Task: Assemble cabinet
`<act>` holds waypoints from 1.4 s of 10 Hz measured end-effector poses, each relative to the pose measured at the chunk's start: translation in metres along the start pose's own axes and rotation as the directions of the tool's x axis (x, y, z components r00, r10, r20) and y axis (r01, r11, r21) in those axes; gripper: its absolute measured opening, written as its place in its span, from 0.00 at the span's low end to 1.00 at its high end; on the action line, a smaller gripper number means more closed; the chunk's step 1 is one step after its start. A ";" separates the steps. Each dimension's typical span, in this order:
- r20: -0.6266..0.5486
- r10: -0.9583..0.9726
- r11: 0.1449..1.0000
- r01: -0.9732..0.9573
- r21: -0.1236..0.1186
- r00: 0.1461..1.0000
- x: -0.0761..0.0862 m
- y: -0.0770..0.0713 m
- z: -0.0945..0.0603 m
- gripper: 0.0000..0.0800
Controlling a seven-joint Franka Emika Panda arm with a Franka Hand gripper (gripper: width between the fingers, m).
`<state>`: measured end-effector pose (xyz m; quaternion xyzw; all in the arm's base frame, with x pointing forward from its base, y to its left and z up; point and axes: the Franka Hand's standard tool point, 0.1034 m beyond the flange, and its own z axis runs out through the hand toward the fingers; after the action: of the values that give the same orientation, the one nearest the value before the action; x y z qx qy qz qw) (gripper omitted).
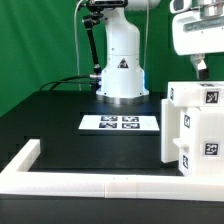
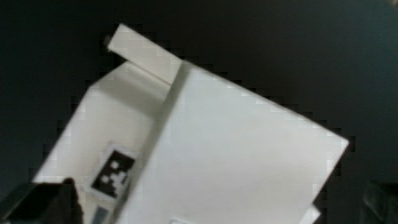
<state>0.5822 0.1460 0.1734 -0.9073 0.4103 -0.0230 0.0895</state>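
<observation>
The white cabinet [image 1: 195, 125] stands on the black table at the exterior view's right, a boxy unit with black-and-white tags on its front and top. My gripper [image 1: 203, 68] hangs just above its top, apart from it. In the wrist view the cabinet [image 2: 231, 140] fills most of the picture, with one tag [image 2: 118, 172] on its side. My gripper [image 2: 210, 215] is open there. Its dark fingers [image 2: 45, 200] stand wide apart at either side of the white body and hold nothing.
The marker board [image 1: 120, 123] lies flat at mid-table in front of the robot's base [image 1: 122, 70]. A long low white border rail [image 1: 70, 185] runs along the front and turns back at the exterior view's left. A green backdrop stands behind.
</observation>
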 end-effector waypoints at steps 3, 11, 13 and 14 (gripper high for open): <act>0.000 -0.217 0.976 0.217 0.000 0.976 0.000 0.000 0.000 1.00; 0.020 -0.942 0.333 0.941 -0.051 0.334 0.007 0.005 -0.001 1.00; 0.044 -0.980 0.191 0.980 -0.051 0.194 0.013 0.007 -0.003 1.00; 0.049 -0.991 0.126 0.991 -0.049 0.128 0.013 0.007 -0.003 1.00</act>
<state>0.5852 0.1312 0.1744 -0.9547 -0.2905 -0.0600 0.0217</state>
